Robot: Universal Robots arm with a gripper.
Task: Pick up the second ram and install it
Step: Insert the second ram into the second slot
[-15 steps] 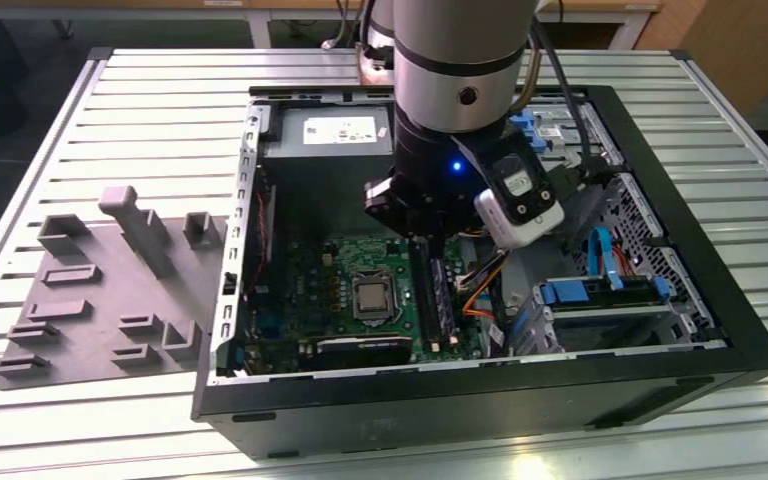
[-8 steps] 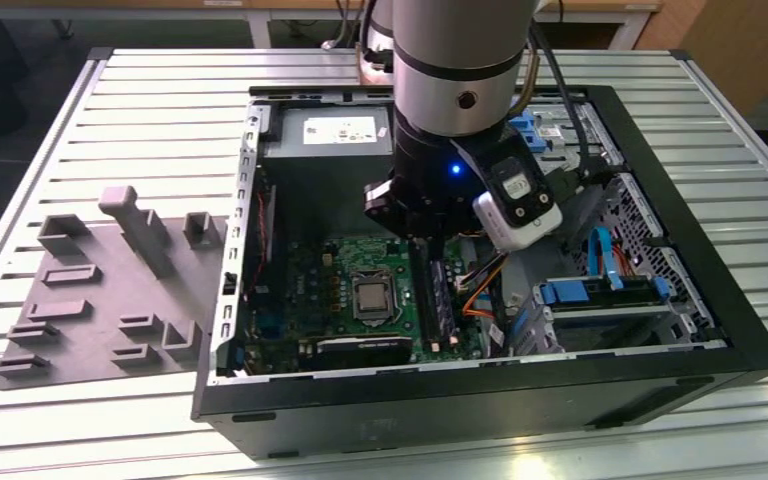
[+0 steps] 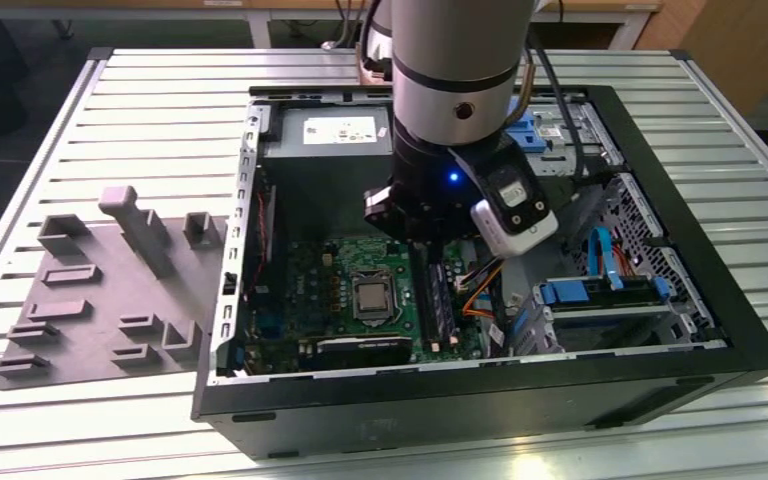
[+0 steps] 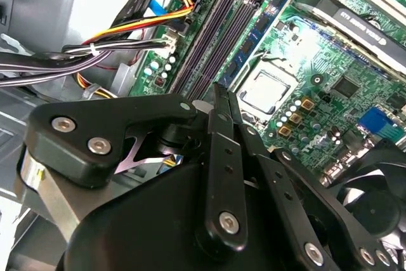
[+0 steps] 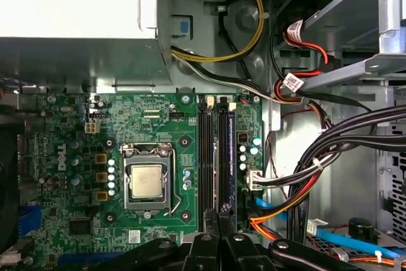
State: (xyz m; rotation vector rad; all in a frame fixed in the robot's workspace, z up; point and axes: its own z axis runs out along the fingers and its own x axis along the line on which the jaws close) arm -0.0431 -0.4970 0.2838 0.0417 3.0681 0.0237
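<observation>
An open black desktop computer case [image 3: 491, 400] lies on a slatted metal table, with the silver-grey robot arm [image 3: 451, 90] reaching down into it. In both wrist views the black gripper [image 5: 217, 211] has its 2 fingers drawn together with nothing visible between them, tips poised just over the near end of the long black memory slots [image 5: 205, 157], which run beside the square silver processor [image 5: 147, 181] on the green motherboard [image 5: 70, 125]. The second ram, a long narrow dark blue-black memory stick [image 5: 229, 150], stands upright in a slot on the far side of those slots from the processor; I cannot tell whether a 2nd stick sits next to it. The grey plastic holder tray [image 3: 91, 290] rests outside the case, well apart from the processor. Judging by this, picking up is done and the work is at the seating stage. Finishing it calls for a push straight down along the stick's top edge, keeping clear of the bundled black cables [image 5: 330, 157] beyond the slots.
</observation>
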